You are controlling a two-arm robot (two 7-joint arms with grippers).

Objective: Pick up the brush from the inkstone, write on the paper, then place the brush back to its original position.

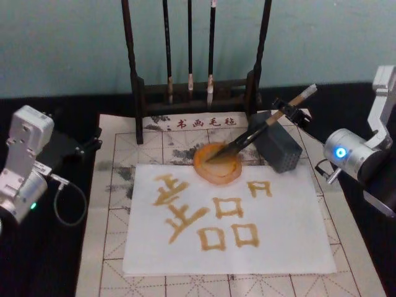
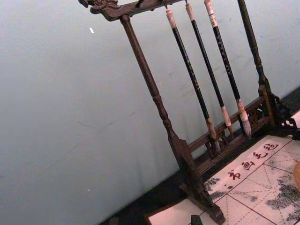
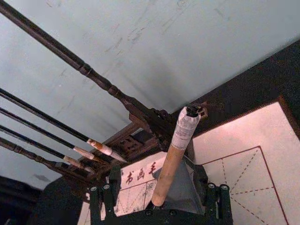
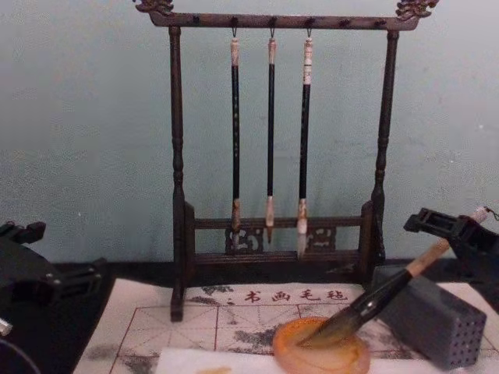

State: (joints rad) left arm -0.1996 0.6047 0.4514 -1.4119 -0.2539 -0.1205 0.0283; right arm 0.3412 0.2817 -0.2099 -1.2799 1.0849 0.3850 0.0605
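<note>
Brush propped aslant: tuft down in the inkstone, handle across the grey block, capped end up between the fingers of the right gripper, spread wide on either side and clear of the handle. Inkstone on the far edge of the paper, near its middle; block just beside it, toward the felt's far right corner. Left gripper parked off the felt's left edge. One brush, one inkstone, one sheet with amber characters, one block, three thin brushes hung on one dark rack at the felt's far edge. Beige gridded felt over a black worktop; pale teal wall behind.
</note>
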